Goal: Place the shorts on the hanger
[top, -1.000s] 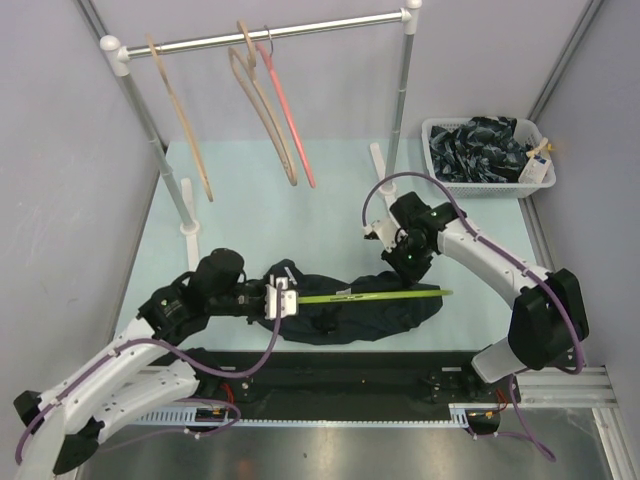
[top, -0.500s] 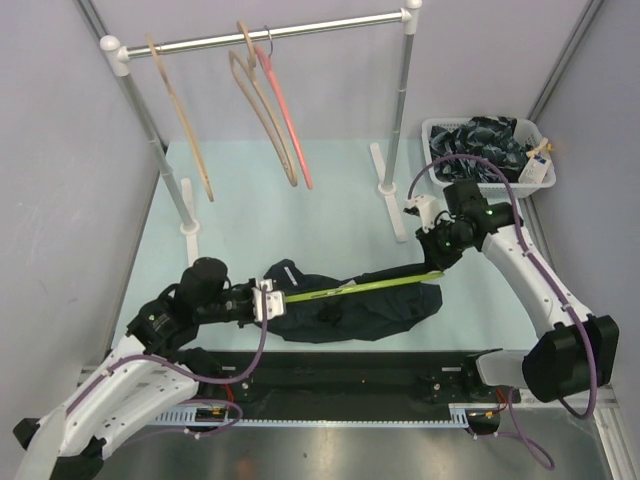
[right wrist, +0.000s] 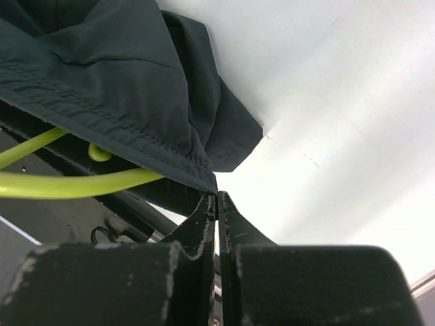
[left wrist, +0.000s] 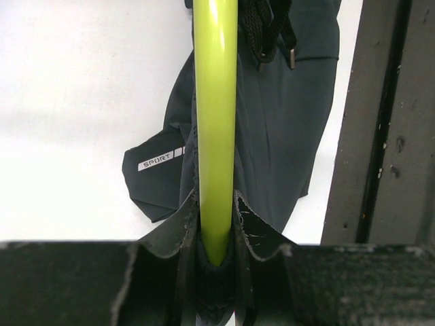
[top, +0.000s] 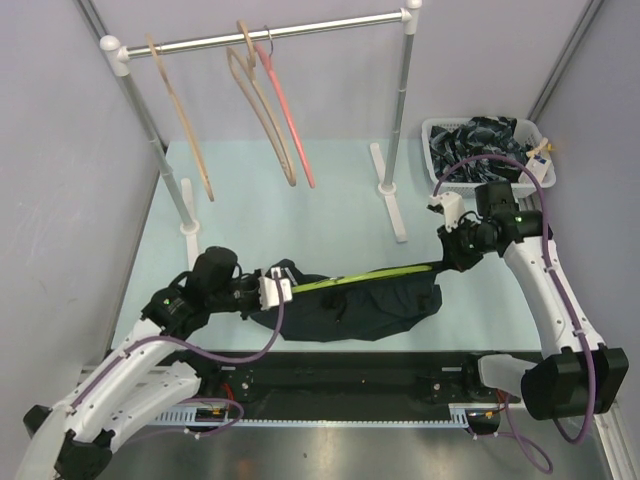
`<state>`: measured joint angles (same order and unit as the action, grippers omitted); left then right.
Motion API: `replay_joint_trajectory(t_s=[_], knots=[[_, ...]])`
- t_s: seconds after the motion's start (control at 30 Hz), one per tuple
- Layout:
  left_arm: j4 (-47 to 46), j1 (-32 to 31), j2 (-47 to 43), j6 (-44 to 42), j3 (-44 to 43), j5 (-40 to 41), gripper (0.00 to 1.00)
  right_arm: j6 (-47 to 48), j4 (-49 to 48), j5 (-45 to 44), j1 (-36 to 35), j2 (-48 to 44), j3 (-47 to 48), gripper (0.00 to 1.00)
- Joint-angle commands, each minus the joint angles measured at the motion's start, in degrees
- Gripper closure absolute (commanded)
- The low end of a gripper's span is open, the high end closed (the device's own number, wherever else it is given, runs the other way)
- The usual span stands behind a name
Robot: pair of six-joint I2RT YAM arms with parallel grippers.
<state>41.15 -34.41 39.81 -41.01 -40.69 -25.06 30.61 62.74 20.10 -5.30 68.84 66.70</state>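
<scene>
The lime-green hanger [top: 360,279] lies slanted over the dark shorts [top: 370,310] at the front of the table. My left gripper [top: 277,292] is shut on the hanger's left end. In the left wrist view the green bar [left wrist: 216,102] runs up from between the closed jaws of the left gripper [left wrist: 216,227], with the shorts [left wrist: 285,122] under it. My right gripper [top: 452,262] is at the shorts' right end. In the right wrist view that gripper [right wrist: 217,200] is shut, its tips pinching a corner of the shorts [right wrist: 122,81] above the hanger [right wrist: 68,183].
A clothes rack [top: 280,32] stands at the back with beige wooden hangers [top: 185,120] and a pink hanger [top: 290,115]. Its right post base [top: 395,215] is close to the right arm. A white basket [top: 490,190] of dark clothes sits back right. A black rail [top: 350,375] runs along the front edge.
My right arm has swung to the right and its gripper has shut on the shorts' edge. The hanger's right end rose, and the left gripper shifted slightly left.
</scene>
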Motion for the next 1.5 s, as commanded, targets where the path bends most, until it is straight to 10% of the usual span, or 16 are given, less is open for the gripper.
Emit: replay_joint_trajectory(t_s=[0.0, 0.3, 0.5, 0.7, 1.13, 1.47], knots=[[8.25, 2.16, 2.55, -4.24, -0.97, 6.96, 1.00, 5.42, -1.48, -11.84, 3.10, -2.39, 0.27, 1.00], [4.48, 2.07, 13.00, -1.62, -9.93, 0.02, 1.00, 4.37, -1.04, -6.13, -7.77, -4.24, 5.02, 0.96], [4.91, 1.98, 13.63, -1.96, -11.52, -3.94, 1.00, 6.20, -0.25, -1.82, -10.61, -5.29, 8.18, 0.34], [7.10, 1.98, 10.90, -3.98, -10.64, -6.05, 1.00, 15.94, -0.34, 8.80, -9.99, -9.94, 9.33, 0.16], [10.79, 1.98, 7.39, -8.10, -12.66, -15.54, 1.00, 17.03, -3.33, 27.60, -20.89, -11.35, 8.28, 0.17], [12.99, 1.98, 5.01, -9.87, -11.87, -19.67, 1.00, 12.72, -4.90, 25.35, -29.67, -17.07, 0.81, 0.16]])
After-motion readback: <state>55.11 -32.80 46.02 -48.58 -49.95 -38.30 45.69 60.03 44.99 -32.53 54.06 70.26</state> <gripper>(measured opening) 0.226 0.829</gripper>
